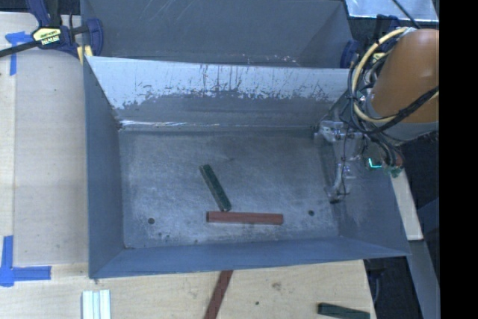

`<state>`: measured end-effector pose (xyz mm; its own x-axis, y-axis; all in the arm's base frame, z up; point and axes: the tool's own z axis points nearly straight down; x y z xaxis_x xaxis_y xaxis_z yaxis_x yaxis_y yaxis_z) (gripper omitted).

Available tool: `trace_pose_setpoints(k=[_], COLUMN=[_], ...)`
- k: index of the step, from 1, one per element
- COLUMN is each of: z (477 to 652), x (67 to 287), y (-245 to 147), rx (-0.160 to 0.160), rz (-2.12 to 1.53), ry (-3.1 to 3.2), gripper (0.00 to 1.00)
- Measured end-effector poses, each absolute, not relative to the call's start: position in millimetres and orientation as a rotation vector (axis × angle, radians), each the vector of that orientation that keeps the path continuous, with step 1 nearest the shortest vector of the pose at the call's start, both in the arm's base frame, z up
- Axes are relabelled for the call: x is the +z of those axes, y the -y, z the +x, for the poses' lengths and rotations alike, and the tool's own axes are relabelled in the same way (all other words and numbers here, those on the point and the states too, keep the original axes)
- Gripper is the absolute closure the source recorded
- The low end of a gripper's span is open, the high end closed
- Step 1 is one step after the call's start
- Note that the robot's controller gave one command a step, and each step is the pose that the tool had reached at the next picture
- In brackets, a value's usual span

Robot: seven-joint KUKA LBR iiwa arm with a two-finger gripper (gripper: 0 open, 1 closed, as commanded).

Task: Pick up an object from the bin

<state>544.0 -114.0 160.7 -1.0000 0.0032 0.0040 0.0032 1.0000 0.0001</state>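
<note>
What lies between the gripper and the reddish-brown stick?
In the camera view, only bare bin floor with one small dark spot lies between gripper and reddish-brown stick.

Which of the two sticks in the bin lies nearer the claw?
The reddish-brown flat stick; the tilted dark green stick lies further from the claw.

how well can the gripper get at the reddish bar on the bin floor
Probably yes: the gripper hangs near the right wall, only bare floor between it and the reddish bar.
</note>
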Motion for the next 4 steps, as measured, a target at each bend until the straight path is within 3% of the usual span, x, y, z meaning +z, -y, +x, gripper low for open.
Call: trace_pose_setpoints(k=[1,2,3,4], z=[546.0,521.6,503.0,533.2], x=[165,129,72,71], y=[114,88,88,-6], rx=[0.002,0.005,0.0,-0.001], rz=[0.0,0.109,0.078,0.399], ry=[3.145,3.149,3.145,3.122], gripper=[0.0,0.0,0.0,1.0])
